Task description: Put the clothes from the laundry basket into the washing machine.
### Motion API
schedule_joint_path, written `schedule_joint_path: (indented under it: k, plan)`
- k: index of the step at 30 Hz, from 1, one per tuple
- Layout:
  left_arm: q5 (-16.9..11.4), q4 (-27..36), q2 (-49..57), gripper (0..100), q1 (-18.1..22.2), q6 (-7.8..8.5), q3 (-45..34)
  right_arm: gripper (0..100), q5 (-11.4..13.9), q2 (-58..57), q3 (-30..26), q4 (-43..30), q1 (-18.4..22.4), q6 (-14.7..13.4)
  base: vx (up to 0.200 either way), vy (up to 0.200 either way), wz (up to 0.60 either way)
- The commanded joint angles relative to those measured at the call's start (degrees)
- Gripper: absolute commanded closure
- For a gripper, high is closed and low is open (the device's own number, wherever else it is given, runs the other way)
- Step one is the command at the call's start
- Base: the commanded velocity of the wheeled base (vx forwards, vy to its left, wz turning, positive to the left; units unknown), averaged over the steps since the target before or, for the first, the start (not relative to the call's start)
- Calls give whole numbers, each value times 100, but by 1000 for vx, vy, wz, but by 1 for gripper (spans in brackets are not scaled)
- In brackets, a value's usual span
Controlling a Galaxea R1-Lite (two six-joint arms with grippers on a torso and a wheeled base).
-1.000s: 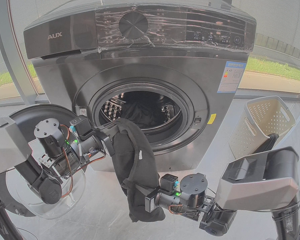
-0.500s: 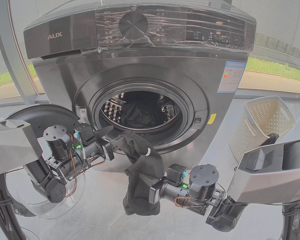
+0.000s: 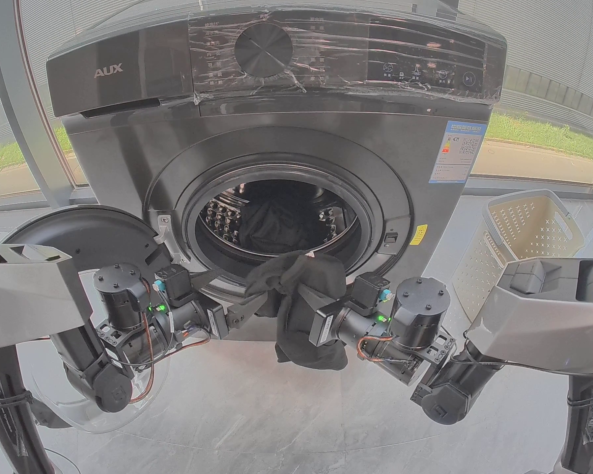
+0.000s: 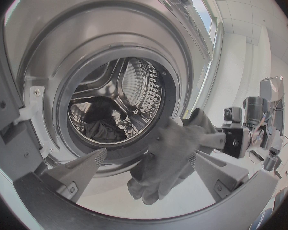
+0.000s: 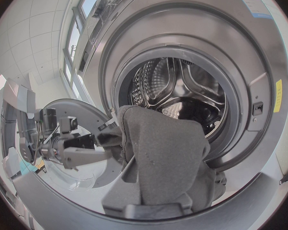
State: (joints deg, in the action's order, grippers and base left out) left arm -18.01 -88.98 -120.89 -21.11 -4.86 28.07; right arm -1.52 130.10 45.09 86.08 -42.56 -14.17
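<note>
Clothes show as one black garment (image 3: 310, 347) bunched at the 6 o'clock edge of the washing machine (image 3: 277, 126) porthole, its upper fold lying on the lip of the opening and the rest hanging in front of the machine below it, clear of the floor. The right gripper (image 3: 308, 303), coming in from 4 o'clock, is clamped narrowly on this garment, with cloth draped over its fingers (image 5: 124, 182). The left gripper (image 3: 242, 284), coming in from 8 o'clock, stands wide, gripping nothing; one finger touches the garment's side and the other points at the porthole rim. Inside the drum (image 4: 140, 83) a second dark garment (image 3: 277, 222) lies low against the back. The machine's round door (image 3: 79, 238) is swung open at 8 o'clock of the porthole. The laundry basket (image 3: 527, 245), pale and perforated, stands upright on the floor at 4 o'clock of the machine, well apart from both grippers, its mouth facing up.
</note>
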Motion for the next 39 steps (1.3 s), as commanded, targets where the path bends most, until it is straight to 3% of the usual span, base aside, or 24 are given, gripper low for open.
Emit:
schedule_joint_path:
  k: [1,3,7,29,30,39]
  plan:
    - [-159,-32,-75,0,-86,73,-197,100,-15,-37,184,-21,-33,2,0,0,0]
    - [-344,-32,-154,0,-103,188,-285,100,-15,-37,210,-21,-77,2,0,0,0]
    - [-414,-41,-303,0,-183,328,-391,100,-15,-20,228,6,-183,2,0,0,0]
    - [-388,-49,-584,0,-525,275,23,100,-15,24,175,102,-745,-7,0,0,0]
    - [-379,-49,-584,100,-525,267,40,100,-6,33,175,102,-754,-16,0,0,0]
    - [-344,-49,-567,100,-481,205,163,100,-15,42,114,102,-745,-25,0,0,0]
